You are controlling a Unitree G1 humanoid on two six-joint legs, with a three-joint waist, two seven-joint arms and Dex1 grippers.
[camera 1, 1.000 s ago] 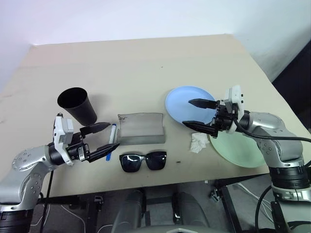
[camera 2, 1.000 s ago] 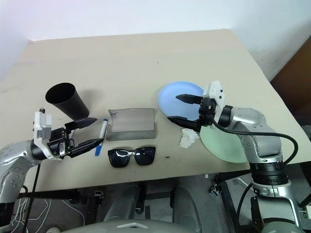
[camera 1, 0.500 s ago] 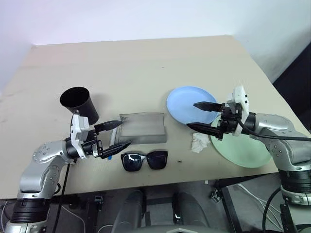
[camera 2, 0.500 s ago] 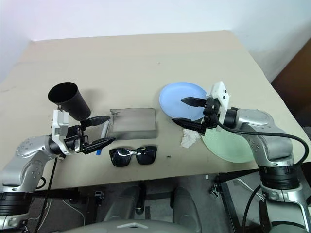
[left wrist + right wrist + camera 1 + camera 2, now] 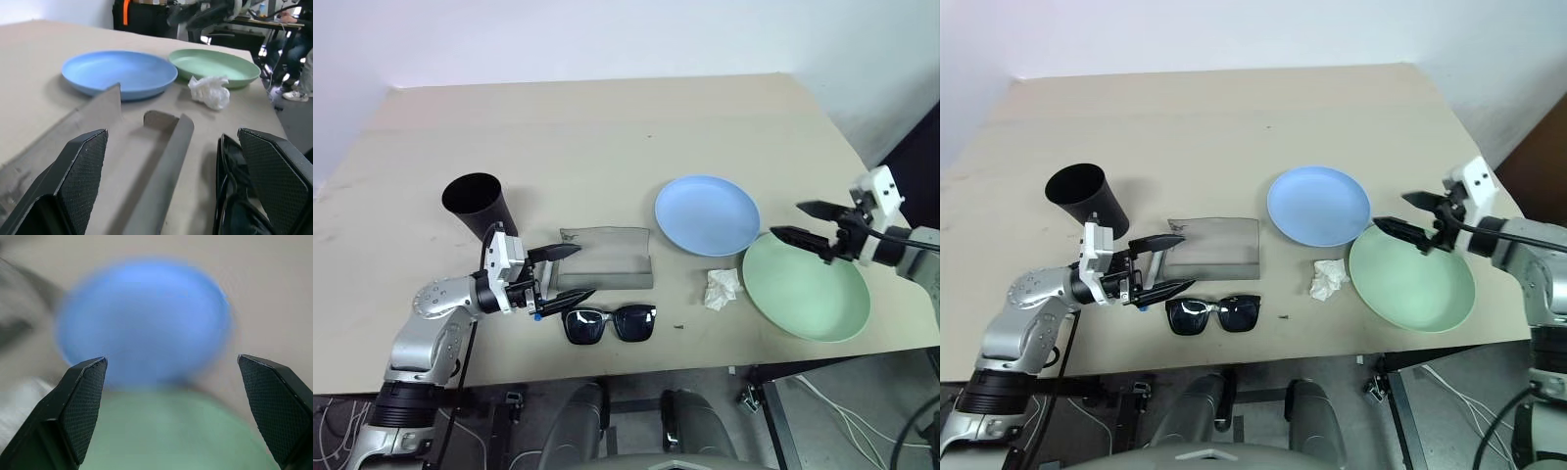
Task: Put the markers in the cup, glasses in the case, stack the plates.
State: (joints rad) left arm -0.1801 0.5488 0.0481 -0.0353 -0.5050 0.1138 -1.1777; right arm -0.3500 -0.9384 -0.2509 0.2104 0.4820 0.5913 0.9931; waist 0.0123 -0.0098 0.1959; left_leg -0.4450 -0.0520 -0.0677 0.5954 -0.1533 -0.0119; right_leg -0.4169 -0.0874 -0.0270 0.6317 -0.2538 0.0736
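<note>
Grippers spread wide, nothing held; marker, sunglasses, plates all still loose.

Head views: left gripper point(image 5: 556, 272) open astride the blue-capped marker point(image 5: 1144, 305), beside grey case point(image 5: 605, 269), likely lining up a pinch; marker mostly hidden, axis unclear. Sunglasses point(image 5: 611, 323) lie lengthwise along the table's near edge. Black cup point(image 5: 480, 204) upright.
Right wrist: right gripper point(image 5: 171, 404) open over green plate point(image 5: 171, 440), aimed at blue plate point(image 5: 144, 323).

The far half of the tabletop point(image 5: 607, 127) lay bare, with open passage for me. Near the front edge the cup point(image 5: 480, 208), case point(image 5: 605, 259), glasses point(image 5: 611, 323), tissue point(image 5: 722, 289) and both plates point(image 5: 707, 213) crowded together, leaving only narrow gaps between them.
</note>
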